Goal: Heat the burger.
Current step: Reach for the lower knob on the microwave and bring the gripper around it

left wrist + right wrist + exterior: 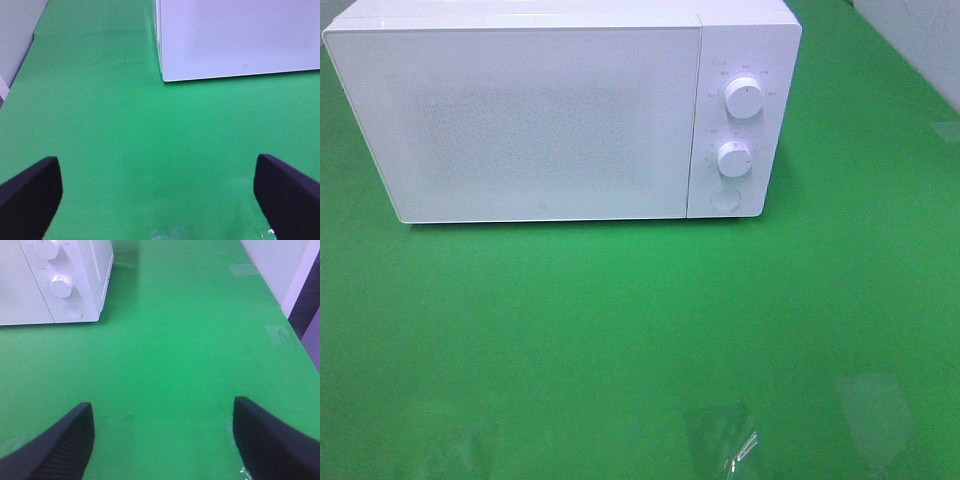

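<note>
On the green table (620, 330), the microwave (560, 110) stands at the far side, its door (470, 150) closed and facing the arms for access. The left gripper (157, 172) and right gripper (162, 412) hover spread wide and empty, ready to reach. The two knobs (745, 98) sit on the right of the front panel. The burger appears in no view; it may be inside.

A: What stood in the way?
B: Only the white microwave (540, 120), at the back of the green worktop (620, 330), its door (520, 120) shut flat across the front.
A: And room to pass?
B: The worktop before it lay open from side to side. The left gripper (160, 200) and the right gripper (162, 440) hung over bare green, jaws wide, well apart from the microwave. A free strip ran between its knob side and the wall (920, 40)
</note>
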You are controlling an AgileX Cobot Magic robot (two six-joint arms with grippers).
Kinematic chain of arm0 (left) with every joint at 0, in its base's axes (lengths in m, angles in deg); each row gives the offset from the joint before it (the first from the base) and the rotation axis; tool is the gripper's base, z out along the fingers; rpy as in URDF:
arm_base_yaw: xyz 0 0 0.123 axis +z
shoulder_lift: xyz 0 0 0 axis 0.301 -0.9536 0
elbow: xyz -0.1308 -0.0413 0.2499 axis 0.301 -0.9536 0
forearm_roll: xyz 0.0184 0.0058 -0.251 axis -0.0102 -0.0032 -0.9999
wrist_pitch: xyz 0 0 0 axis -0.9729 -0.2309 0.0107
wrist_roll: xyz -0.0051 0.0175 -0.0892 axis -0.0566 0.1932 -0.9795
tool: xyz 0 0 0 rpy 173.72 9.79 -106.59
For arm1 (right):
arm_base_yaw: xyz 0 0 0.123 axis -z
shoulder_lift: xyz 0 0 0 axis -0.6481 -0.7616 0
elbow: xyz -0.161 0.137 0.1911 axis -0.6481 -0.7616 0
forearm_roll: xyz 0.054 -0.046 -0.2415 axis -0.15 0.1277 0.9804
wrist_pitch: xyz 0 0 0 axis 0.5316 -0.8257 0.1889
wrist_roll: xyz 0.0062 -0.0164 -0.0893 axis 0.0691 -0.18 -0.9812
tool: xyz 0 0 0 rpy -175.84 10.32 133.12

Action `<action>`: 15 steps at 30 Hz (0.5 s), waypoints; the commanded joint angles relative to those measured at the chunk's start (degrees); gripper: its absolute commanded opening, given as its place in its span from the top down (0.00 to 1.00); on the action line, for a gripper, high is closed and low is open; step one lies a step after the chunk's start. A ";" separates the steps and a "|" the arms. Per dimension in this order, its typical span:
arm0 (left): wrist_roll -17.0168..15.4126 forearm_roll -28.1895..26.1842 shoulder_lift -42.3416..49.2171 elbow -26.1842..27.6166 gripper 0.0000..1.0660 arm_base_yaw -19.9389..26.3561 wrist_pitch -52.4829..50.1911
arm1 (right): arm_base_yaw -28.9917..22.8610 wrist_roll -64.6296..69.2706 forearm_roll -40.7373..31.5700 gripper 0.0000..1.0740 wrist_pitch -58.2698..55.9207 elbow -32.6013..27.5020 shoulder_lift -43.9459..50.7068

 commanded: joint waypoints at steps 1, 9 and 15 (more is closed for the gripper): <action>0.00 -0.46 1.32 -0.17 0.09 0.06 -0.29 | 0.34 -0.40 0.11 0.30 0.06 0.00 1.32; 0.06 -0.46 1.32 -0.17 0.09 0.06 -0.29 | 0.34 -0.40 0.11 0.30 0.06 0.00 1.32; 0.06 -0.46 1.32 -0.17 0.09 0.06 -0.29 | 0.34 -0.40 0.11 0.30 0.06 0.00 1.32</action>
